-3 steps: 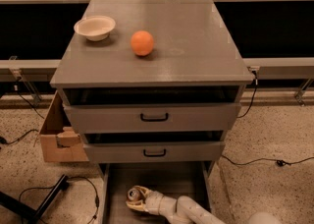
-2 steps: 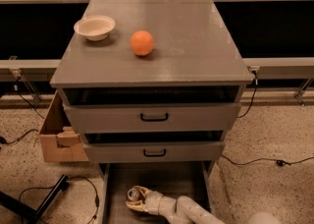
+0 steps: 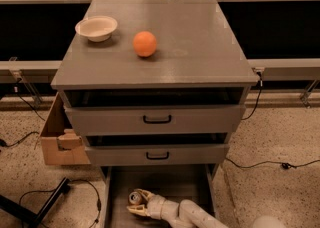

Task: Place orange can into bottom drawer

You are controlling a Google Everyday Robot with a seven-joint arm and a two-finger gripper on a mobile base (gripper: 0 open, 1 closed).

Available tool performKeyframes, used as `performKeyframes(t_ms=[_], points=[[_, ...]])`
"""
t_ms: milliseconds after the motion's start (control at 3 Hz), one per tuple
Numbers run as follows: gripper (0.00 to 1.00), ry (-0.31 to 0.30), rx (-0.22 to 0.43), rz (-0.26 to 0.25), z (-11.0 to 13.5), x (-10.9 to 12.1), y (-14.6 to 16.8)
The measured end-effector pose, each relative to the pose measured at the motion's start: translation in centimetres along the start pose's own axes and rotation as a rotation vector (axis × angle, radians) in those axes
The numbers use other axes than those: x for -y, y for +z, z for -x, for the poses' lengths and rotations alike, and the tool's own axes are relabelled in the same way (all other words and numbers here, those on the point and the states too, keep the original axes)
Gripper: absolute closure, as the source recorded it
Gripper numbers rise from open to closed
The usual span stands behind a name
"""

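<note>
Little has changed over the last second. Your gripper (image 3: 133, 203) sits low inside the bottom drawer (image 3: 176, 182), in its left half on the side nearer the camera, exactly where it was. Its pale arm reaches in from the lower right.

The orange can (image 3: 135, 197) is in that drawer at the gripper's tip, silver top turned toward the camera, in the same spot as before. The jaws are not pinching the can, only flanking it.

The bottom drawer is pulled out as far as it was. Above it, the top drawer (image 3: 200, 118) and the middle drawer (image 3: 195, 154) stand slightly ajar, unchanged.

On the desk (image 3: 200, 37), the orange fruit (image 3: 145, 43) and the white bowl (image 3: 97, 27) to its left have not moved. A cardboard box (image 3: 54, 147) stands on the floor left of the cabinet.
</note>
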State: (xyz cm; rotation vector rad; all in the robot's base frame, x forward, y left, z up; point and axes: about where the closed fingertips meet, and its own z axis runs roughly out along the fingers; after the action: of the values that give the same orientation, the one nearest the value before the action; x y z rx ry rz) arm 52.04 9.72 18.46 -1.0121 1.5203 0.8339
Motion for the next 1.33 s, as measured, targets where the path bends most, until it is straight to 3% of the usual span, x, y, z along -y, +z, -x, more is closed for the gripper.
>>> performKeyframes(t_ms=[333,1000,1333], points=[[0.00,0.001,0.001,0.002,0.0,-0.1,0.1],[0.00,-0.007,-0.025,0.036,1.3,-1.0,-1.0],[0.00,0.002,-0.105,0.076,2.3,-1.9,-4.1]])
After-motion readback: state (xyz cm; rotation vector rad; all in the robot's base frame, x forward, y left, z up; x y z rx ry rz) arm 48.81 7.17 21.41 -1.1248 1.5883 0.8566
